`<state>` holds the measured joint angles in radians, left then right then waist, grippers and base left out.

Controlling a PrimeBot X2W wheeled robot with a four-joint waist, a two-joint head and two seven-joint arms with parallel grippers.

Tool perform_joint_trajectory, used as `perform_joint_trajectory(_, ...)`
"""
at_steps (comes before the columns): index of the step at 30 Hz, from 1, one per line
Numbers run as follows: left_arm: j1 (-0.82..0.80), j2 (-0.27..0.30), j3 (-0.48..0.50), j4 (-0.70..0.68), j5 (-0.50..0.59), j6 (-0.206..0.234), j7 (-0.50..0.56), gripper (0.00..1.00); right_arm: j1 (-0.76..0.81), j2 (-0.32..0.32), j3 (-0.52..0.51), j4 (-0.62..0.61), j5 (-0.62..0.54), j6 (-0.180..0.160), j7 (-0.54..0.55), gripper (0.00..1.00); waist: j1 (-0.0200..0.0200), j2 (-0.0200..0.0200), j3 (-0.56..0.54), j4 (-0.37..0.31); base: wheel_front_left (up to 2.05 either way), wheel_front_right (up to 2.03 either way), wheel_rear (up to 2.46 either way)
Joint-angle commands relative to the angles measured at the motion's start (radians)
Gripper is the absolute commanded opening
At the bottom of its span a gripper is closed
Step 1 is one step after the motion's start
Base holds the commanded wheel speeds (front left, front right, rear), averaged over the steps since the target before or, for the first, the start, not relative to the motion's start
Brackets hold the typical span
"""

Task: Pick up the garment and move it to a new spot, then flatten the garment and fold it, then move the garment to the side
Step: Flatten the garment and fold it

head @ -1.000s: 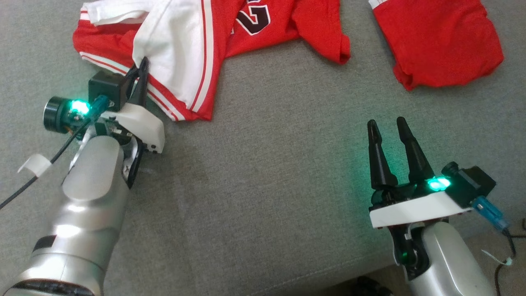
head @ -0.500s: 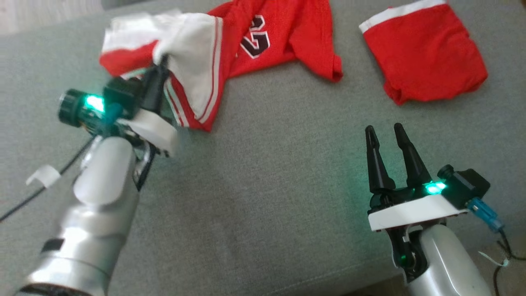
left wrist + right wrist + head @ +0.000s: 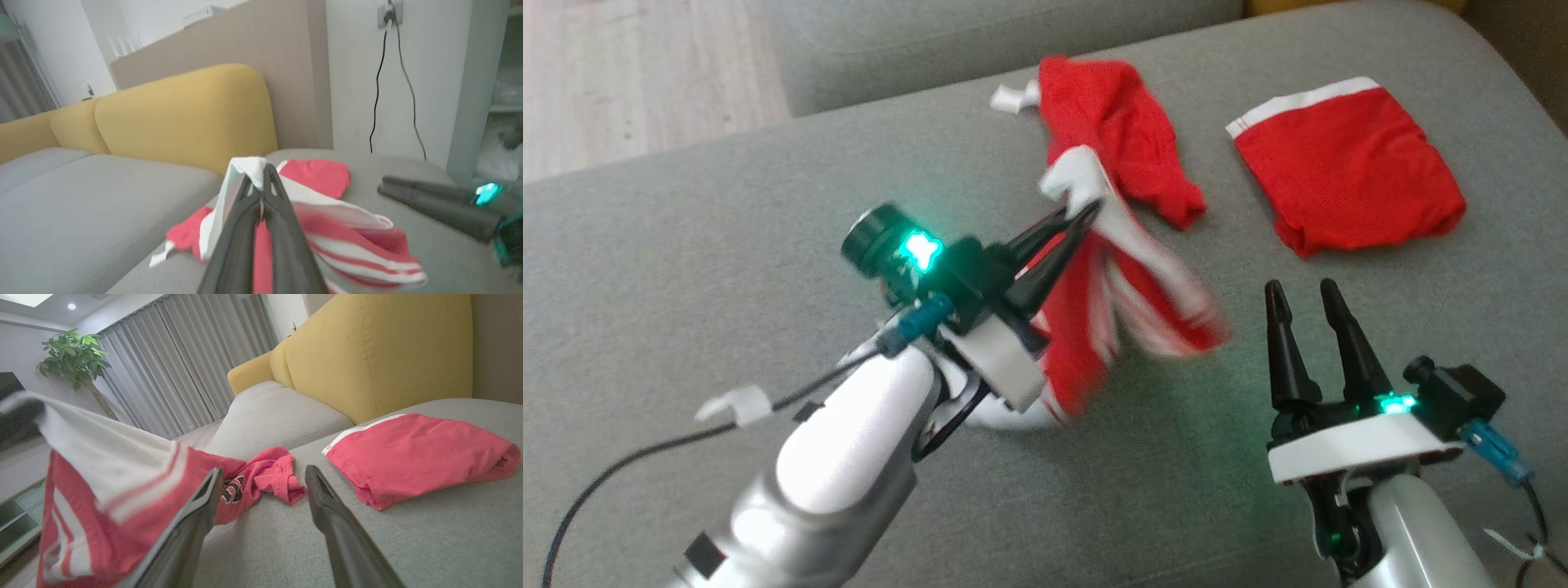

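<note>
While the grey fabric sofa seat (image 3: 670,245) stretched away at the left, the left gripper (image 3: 1081,214) stood raised above its middle. Its two dark fingers were pressed together on a white fold of the red-and-white striped sports jersey (image 3: 1123,139). In the left wrist view the same gripper (image 3: 264,173) pinched that white edge at its very tips, with the yellow padded backrest (image 3: 184,114) behind. From the pinch the jersey hung down in blurred red and white folds, while its far red end rested on the seat toward the back. To the right, near the seat's front edge, the right gripper (image 3: 1303,294) stood over the cushion with its fingers spread apart. Its own camera showed the jersey (image 3: 102,465) draped at the left, with dark numerals on the part trailing on the seat. Furthest right lay a folded red cloth with a white band (image 3: 1347,184), flat on the seat and apart from the jersey.
</note>
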<state>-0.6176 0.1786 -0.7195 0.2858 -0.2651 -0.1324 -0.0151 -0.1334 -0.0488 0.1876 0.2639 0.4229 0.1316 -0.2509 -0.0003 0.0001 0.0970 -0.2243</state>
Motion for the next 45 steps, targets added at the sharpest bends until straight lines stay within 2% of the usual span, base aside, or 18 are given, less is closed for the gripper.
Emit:
perform_joint_trajectory(1,-0.049,0.03,0.041,-0.101,-0.043,0.002,0.031,0.0,-0.016,-0.001,0.016,-0.03,0.007,-0.001,-0.011,1.0,0.0003,-0.0001,-0.014,0.017,0.0,0.0,0.0)
perform_joint_trajectory(3,-0.054,0.036,0.067,-0.191,-0.098,0.003,0.076,0.0,-0.014,-0.001,0.015,-0.031,0.009,-0.001,-0.011,1.0,0.0003,-0.0001,-0.018,0.026,0.0,0.0,0.0)
perform_joint_trajectory(6,-0.048,0.036,0.147,-0.269,-0.205,0.032,0.148,0.0,-0.013,-0.001,0.014,-0.033,0.012,-0.001,-0.011,1.0,0.0003,-0.0001,-0.016,0.036,0.0,0.0,0.0)
perform_joint_trajectory(9,-0.057,0.106,0.206,-0.267,-0.214,0.057,0.197,0.0,-0.017,-0.001,0.019,-0.033,0.016,-0.001,-0.011,1.0,0.0003,-0.0001,-0.006,0.038,0.0,0.0,0.0)
perform_joint_trajectory(12,-0.045,0.165,0.267,-0.2,-0.241,0.069,0.208,0.0,-0.028,-0.001,0.026,-0.036,0.021,-0.001,-0.011,1.0,0.0003,-0.0001,0.013,0.033,0.0,0.0,0.0)
perform_joint_trajectory(17,-0.088,0.253,0.36,-0.046,-0.247,0.074,0.151,0.0,-0.048,-0.001,0.042,-0.033,0.021,-0.001,-0.011,1.0,0.0003,-0.0001,0.058,0.014,0.0,0.0,0.0)
perform_joint_trajectory(22,-0.217,0.322,0.447,0.071,-0.223,0.095,0.05,0.0,-0.062,-0.001,0.046,-0.022,0.013,-0.001,-0.011,1.0,0.0003,-0.0001,0.095,-0.004,0.0,0.0,0.0)
perform_joint_trajectory(27,-0.366,0.368,0.462,0.172,-0.173,0.089,-0.026,0.0,-0.076,-0.001,0.059,-0.018,0.009,-0.001,-0.011,1.0,0.0003,-0.0001,0.132,-0.014,0.0,0.0,0.0)
perform_joint_trajectory(33,-0.496,0.393,0.423,0.321,-0.101,0.078,-0.072,0.0,-0.099,-0.001,0.072,-0.024,0.007,-0.001,-0.011,1.0,0.0003,-0.0001,0.192,-0.025,0.0,0.0,0.0)
perform_joint_trajectory(34,-0.511,0.392,0.414,0.351,-0.092,0.078,-0.075,0.2,-0.102,-0.001,0.072,-0.025,0.006,-0.001,-0.011,1.0,0.0003,-0.0001,0.202,-0.025,0.0,0.0,0.0)
perform_joint_trajectory(35,-0.526,0.393,0.406,0.379,-0.078,0.084,-0.083,1.0,-0.104,-0.001,0.072,-0.026,0.005,-0.001,-0.011,1.0,0.0003,-0.0001,0.213,-0.024,0.0,0.0,0.0)
perform_joint_trajectory(41,-0.573,0.367,0.394,0.496,-0.051,0.116,-0.167,1.0,-0.109,-0.001,0.08,-0.025,-0.004,-0.001,-0.011,1.0,0.0003,-0.0001,0.236,-0.016,0.0,0.0,0.0)
perform_joint_trajectory(45,-0.561,0.319,0.372,0.535,-0.053,0.094,-0.213,1.0,-0.106,-0.001,0.073,-0.018,-0.012,-0.001,-0.011,1.0,0.0003,-0.0001,0.217,0.008,0.0,0.0,0.0)
